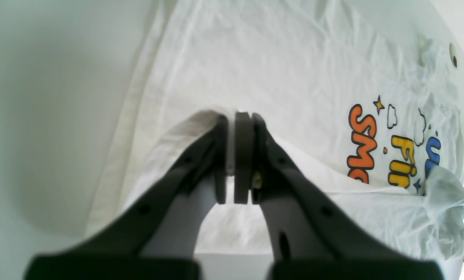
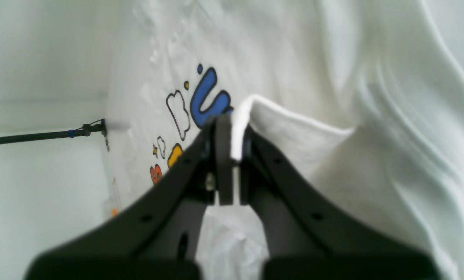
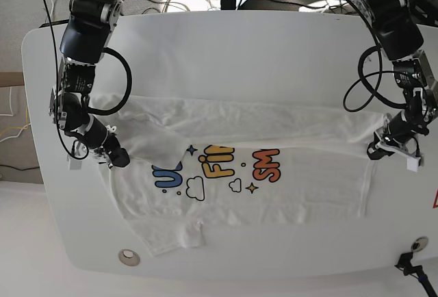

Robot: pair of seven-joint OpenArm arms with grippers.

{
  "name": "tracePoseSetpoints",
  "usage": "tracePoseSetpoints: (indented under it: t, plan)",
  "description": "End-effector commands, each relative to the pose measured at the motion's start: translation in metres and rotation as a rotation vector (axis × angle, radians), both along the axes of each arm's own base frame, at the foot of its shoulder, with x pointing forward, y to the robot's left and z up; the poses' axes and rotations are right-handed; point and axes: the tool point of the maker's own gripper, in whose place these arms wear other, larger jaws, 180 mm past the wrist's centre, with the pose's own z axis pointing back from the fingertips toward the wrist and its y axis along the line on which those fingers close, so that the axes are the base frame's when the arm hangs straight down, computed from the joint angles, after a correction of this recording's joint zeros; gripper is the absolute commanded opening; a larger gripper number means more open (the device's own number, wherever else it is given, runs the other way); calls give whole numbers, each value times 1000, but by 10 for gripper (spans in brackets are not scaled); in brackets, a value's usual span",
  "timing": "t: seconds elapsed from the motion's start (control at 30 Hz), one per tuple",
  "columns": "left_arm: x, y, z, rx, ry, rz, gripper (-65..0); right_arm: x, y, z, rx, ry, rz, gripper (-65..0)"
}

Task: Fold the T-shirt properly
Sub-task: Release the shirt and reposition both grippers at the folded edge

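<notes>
From my left wrist cam: left claw (image 1: 235, 155) sits centre frame, its 2 black fingers (image 1: 201, 155) pressed together with a thin edge of white cloth pinched between the pads. That cloth is the T-shirt (image 1: 255, 70), white and wrinkled, spread flat over most of the frame on the white worktop (image 1: 41, 116). A raised fold runs from the claw off to the right. Print (image 1: 395, 144) visible at right, sideways: orange "SM", yellow "Fi", a bit of blue, plus stars and cloud outlines. Bunched fabric lump at the right edge partly covers the blue letters. Small round hole (image 1: 454, 54) in the worktop, top right.
</notes>
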Motion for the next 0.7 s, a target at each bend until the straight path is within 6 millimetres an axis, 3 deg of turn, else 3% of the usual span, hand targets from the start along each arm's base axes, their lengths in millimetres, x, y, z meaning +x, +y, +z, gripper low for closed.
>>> tracePoseSetpoints:
  t: [0.0, 0.03, 0.07, 0.17, 0.23, 0.3, 0.4, 0.57, 0.67]
  plan:
    - [14, 10, 23, 28, -67, 10, -650, 19, -11, 28, -55, -76, 0, -650]
    - [13, 12, 20, 47, -51, 10, -600, 20, -10, 27, -77, -69, 5, -650]
    - [16, 16, 22, 69, -45, 14, -490, 22, -11, 29, -88, -71, 6, -615]
    - [24, 30, 29, 173, -50, 34, -181, 25, -14, 34, -96, -75, 7, -347]
    - [30, 47, 44, 249, -73, 55, -64, 25, -29, 42, -134, -88, 2, -172]
    - [32, 60, 55, 291, -87, 67, -53, 24, -30, 51, -156, -101, 21, -107]
    - [29, 75, 79, 364, -127, 71, -53, 13, -43, 67, -230, -109, 68, -106]
    - [4, 65, 93, 485, -164, 22, -53, -17, -55, 93, -426, -153, 147, -106]
    - [-12, 41, 93, 559, -185, -64, -53, -41, -57, 85, -525, -114, 219, -106]
